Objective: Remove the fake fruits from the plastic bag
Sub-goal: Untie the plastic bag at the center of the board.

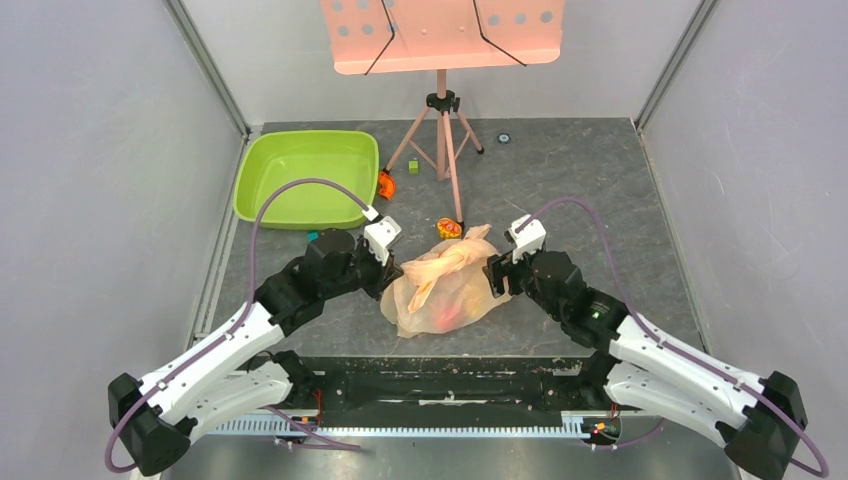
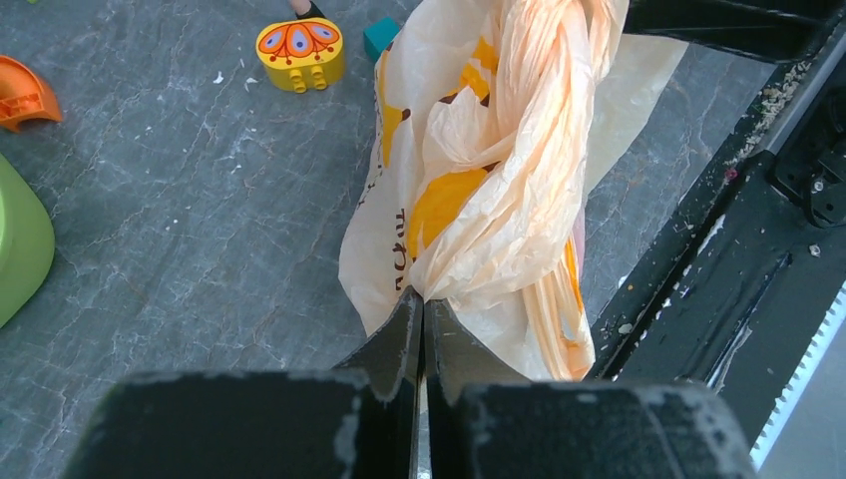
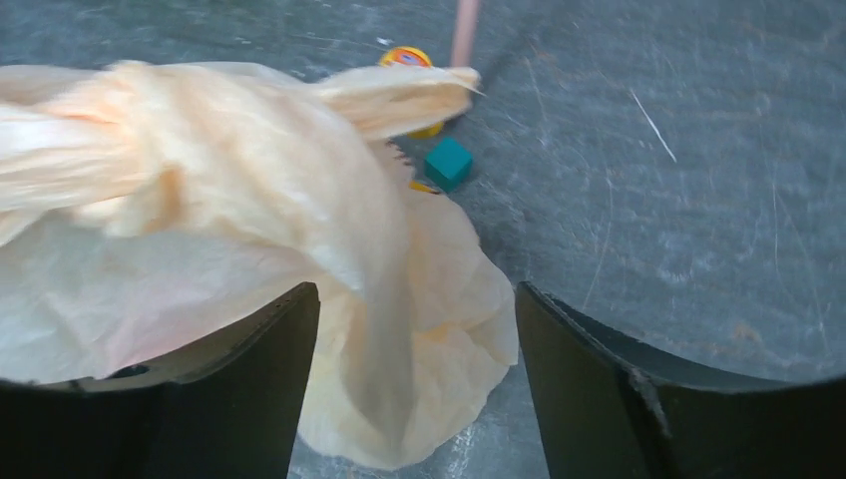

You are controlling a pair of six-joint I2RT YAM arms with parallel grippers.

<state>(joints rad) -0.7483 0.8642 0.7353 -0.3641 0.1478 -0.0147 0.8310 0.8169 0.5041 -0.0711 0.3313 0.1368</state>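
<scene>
Grey marbled tabletop runs under everything you see, closed in by pale walls. At far left sits the lime green rectangular plastic tub, well apart from the work. Your left gripper has its jaws pressed flat together, with a fold of the thin, crinkly, translucent peach plastic bag pinched right at the tips. The bag lies slumped on the table between both arms, its twisted handle loops stretching away toward the yellow toy block with an orange pattern. Low in the bag a reddish blur shows through the film: the fake fruits, inside it, their separate shapes too blurred to tell. Your right gripper stands spread wide at the bag's right side, gripping nothing. Loose film lies between its fingers and drapes against one of them. Just beyond sits a small teal cube.
</scene>
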